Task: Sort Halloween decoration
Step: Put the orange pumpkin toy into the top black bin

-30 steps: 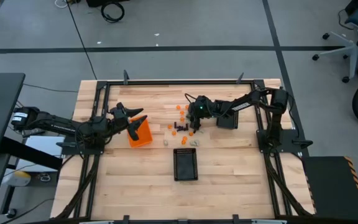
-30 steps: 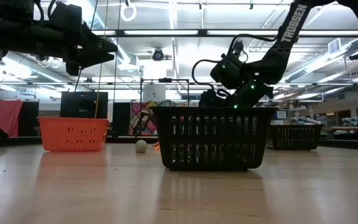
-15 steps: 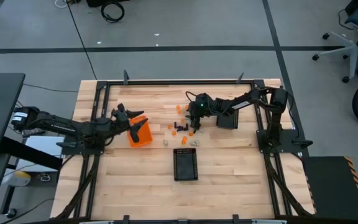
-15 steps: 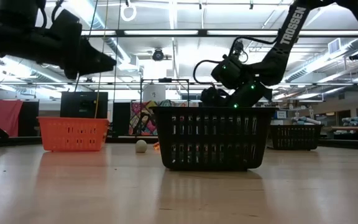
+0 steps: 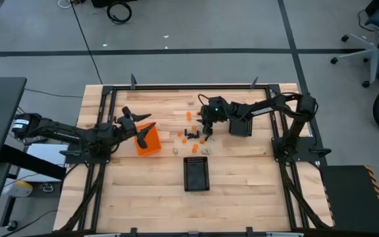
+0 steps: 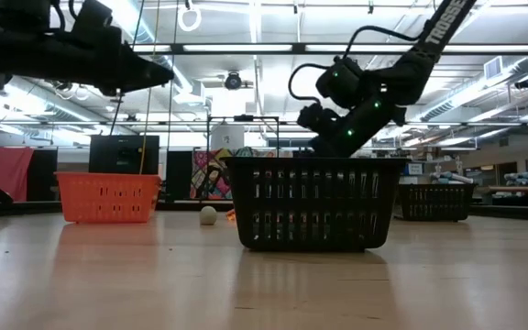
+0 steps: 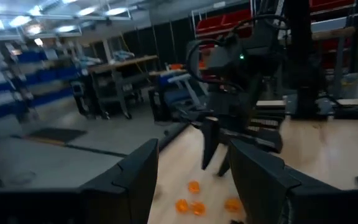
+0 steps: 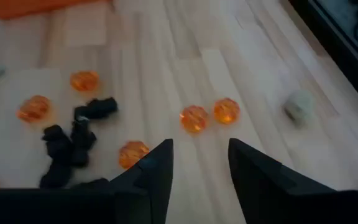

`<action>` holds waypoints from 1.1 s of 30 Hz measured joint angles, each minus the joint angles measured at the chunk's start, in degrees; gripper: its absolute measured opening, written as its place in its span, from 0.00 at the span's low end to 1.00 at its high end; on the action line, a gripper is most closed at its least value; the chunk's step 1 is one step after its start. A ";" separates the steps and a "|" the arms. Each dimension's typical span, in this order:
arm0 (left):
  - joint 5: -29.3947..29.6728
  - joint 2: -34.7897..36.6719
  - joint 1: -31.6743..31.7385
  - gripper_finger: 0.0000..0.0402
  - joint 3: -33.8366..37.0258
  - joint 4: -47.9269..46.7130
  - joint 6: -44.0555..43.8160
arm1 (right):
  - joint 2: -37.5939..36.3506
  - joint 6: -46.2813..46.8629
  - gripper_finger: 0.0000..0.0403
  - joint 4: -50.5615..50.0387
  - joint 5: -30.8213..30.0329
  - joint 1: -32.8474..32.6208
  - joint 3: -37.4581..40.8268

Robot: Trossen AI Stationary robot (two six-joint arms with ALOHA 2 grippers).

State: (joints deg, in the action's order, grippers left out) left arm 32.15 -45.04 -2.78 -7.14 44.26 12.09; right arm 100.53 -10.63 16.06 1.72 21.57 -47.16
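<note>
Dark-fingered right claw (image 8: 199,171) hangs above the desk (image 5: 242,171), over the scattered Halloween decoration pieces (image 5: 191,133). Its 2 fingers (image 8: 152,168) stand parted with bare wood showing between them; nothing is gripped. In the high view the right claw (image 5: 206,120) sits at the far-centre of the desk, just beside a black mesh bin (image 5: 240,126) on its right.

Under and ahead of the right claw: 2 orange pieces (image 8: 209,114) side by side, another orange piece (image 8: 133,153) near 1 finger, a clump of black pieces (image 8: 73,140), more orange ones beyond, and 1 pale piece (image 8: 299,106) off alone. All lie loose on the wood.

Left claw (image 5: 143,128) hovers raised over the orange bin (image 5: 151,146) at the desk's left side, fingers (image 7: 138,177) spread, holding nothing. From its wrist view the right arm shows farther off above orange pieces (image 7: 191,200).

Second black mesh bin (image 5: 197,173) stands at the near-centre, close to the nearest pieces; in the low view it fills the foreground (image 6: 314,202), with a pale piece (image 6: 208,215) visible beside it.
</note>
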 joint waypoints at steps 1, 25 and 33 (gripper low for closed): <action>0.06 0.00 0.54 0.51 0.00 0.30 0.87 | 0.04 0.09 0.40 -0.94 0.01 0.32 -0.43; 0.06 0.00 5.94 0.51 0.00 -1.63 -0.85 | 10.34 2.51 0.53 -12.21 1.11 5.77 -12.41; 0.05 0.00 5.98 0.51 0.00 -1.79 -1.89 | 11.92 1.39 0.47 -12.41 -0.75 4.81 -12.74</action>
State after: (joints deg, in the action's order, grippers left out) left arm 32.20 -45.04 3.20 -7.14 42.46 10.20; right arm 112.45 -9.24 3.65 0.96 26.38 -59.90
